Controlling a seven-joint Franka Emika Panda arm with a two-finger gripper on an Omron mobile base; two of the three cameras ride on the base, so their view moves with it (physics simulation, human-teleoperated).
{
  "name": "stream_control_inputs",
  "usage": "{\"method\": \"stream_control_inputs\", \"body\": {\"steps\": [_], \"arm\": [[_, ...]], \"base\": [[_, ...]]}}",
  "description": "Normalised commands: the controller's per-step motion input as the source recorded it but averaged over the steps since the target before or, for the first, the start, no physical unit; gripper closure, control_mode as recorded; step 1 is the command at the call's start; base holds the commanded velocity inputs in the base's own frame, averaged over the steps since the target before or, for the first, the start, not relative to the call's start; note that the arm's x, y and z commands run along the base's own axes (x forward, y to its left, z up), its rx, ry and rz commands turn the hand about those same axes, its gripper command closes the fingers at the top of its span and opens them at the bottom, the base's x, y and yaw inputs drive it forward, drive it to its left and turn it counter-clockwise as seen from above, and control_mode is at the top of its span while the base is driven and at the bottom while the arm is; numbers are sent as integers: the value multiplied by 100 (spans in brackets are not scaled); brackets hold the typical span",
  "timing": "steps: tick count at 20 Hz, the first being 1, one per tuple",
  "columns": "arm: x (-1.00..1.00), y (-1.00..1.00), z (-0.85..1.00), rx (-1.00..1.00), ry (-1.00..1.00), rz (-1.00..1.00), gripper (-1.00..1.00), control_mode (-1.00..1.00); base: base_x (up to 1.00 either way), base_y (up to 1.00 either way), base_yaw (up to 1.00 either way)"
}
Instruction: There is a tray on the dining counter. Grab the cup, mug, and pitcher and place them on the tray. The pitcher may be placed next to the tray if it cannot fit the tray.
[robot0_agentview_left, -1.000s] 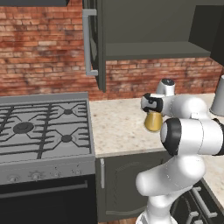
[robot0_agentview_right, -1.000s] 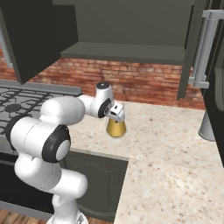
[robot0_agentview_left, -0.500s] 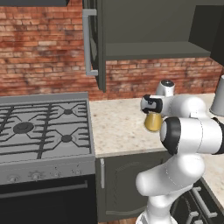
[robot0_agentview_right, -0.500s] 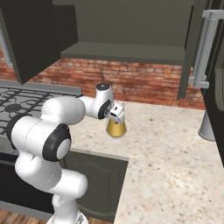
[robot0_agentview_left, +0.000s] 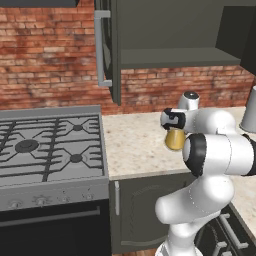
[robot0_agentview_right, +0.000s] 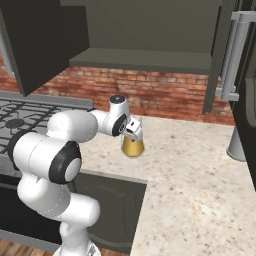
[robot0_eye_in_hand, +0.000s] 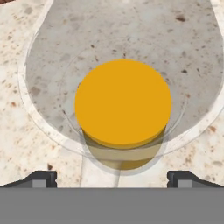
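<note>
Gripper (robot0_eye_in_hand: 112, 178) spread wide, poised directly above the pitcher (robot0_eye_in_hand: 123, 109) of amber liquid, finger tips (robot0_eye_in_hand: 40, 178) seemingly not touching it, pitcher upright on the speckled counter (robot0_agentview_right: 200, 180).

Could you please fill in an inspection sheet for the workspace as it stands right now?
Surface: speckled beige counter on dark cabinets, right of the stove.
Job's things: pitcher with amber liquid stands upright on the counter; the hand view looks straight down into it.
Clutter: grey tapered vessel near the counter's far right.
Grippers: gripper is open, directly above the pitcher, fingertips either side, not gripping.
Cables: nothing seen.
Surroundings: brick wall, open dark upper cabinet.
</note>
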Motion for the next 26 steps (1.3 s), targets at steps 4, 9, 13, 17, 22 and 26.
{"method": "stream_control_inputs", "body": {"steps": [4, 9, 13, 17, 22, 26], "arm": [[0, 2, -15, 0, 0, 0, -100, -100], [3, 3, -12, 0, 0, 0, -100, -100], [0, 1, -12, 0, 0, 0, -100, -100], [0, 0, 0, 0, 0, 0, -100, -100], [0, 0, 0, 0, 0, 0, -100, -100], [0, 0, 0, 0, 0, 0, 100, -100]], "base": [[0, 0, 0], [0, 0, 0], [0, 0, 0], [0, 0, 0], [0, 0, 0], [0, 0, 0]]}}
